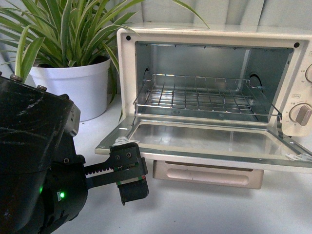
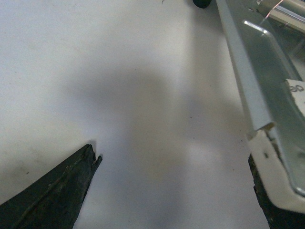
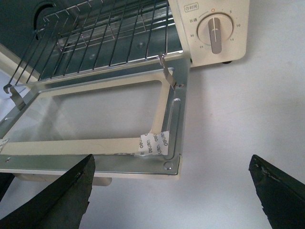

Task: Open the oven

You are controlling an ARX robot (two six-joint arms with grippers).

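- A spider plant (image 1: 63, 29) in a white pot (image 1: 73, 83) stands at the far left of the white desk (image 1: 219, 209), just beside the oven.
- The black left arm fills the lower-left corner of the front view. The left gripper (image 1: 129, 170) hangs low over the desk at the left front corner of the lowered door. In the left wrist view its fingers (image 2: 52, 195) are spread wide apart, one over bare desk and the other tucked under the door's corner.
- The cream-white oven (image 1: 126, 58) sits at centre-right on the desk, facing the camera.
- Its glass-windowed door (image 1: 204, 139) lies folded down nearly flat. The bar handle (image 1: 209, 174) shows beneath the front edge.
- The wire rack (image 1: 204, 95) is inside the cavity, hooked to the door on both sides.
- A knob (image 1: 302, 114) is on the right-hand panel.
- The right gripper (image 3: 169, 205) appears only in the right wrist view, above the door's right front corner and its printed label (image 3: 155, 143). Its fingers are wide apart and grip nothing.
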